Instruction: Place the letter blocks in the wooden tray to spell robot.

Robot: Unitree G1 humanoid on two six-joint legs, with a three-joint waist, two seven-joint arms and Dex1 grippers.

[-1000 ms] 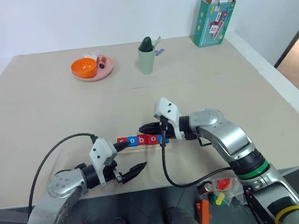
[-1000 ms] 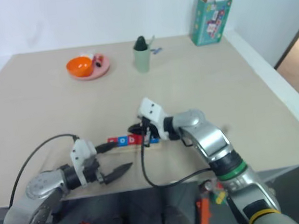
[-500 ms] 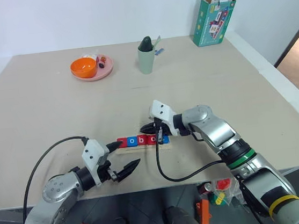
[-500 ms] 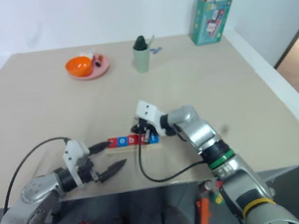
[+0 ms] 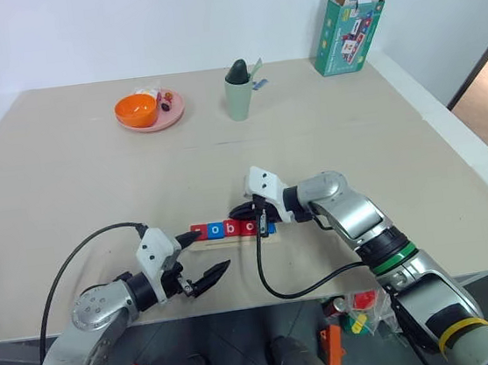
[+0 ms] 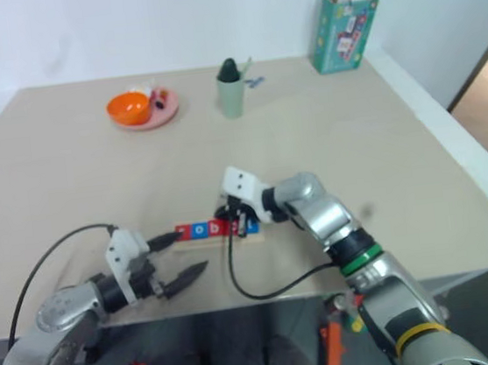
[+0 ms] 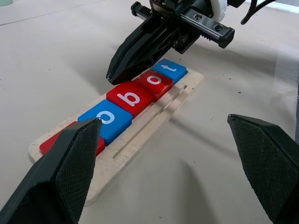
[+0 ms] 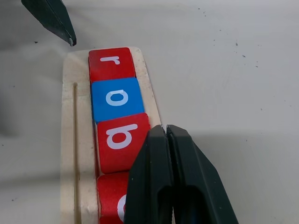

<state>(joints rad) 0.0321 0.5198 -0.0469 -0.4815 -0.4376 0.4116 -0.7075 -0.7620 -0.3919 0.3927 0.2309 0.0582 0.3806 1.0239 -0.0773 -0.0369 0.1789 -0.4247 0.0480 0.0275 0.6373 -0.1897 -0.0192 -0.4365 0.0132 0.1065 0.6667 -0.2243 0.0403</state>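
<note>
The wooden tray (image 7: 140, 144) lies near the table's front edge. The letter blocks sit in it in a row reading r (image 8: 111, 63), o (image 8: 117, 99), b (image 7: 130, 98), o (image 7: 155, 80), t (image 7: 170, 69). My right gripper (image 8: 164, 128) is shut with nothing in it. It points left and down, with its tip (image 5: 232, 213) at the far edge of the b and second o blocks; I cannot tell whether it touches them. My left gripper (image 5: 212, 249) is open and empty at the tray's left end, one fingertip (image 5: 195, 235) by the r block.
A pink plate (image 5: 170, 116) with an orange bowl stands at the back left, a green cup (image 5: 239, 99) at the back middle and a teal box (image 5: 347, 25) at the back right. Black cables hang from both wrists near the table's front edge.
My right gripper, still shut, has come down and a little nearer to the row of blocks. The left gripper has moved slightly to the left and the blocks have kept still.
</note>
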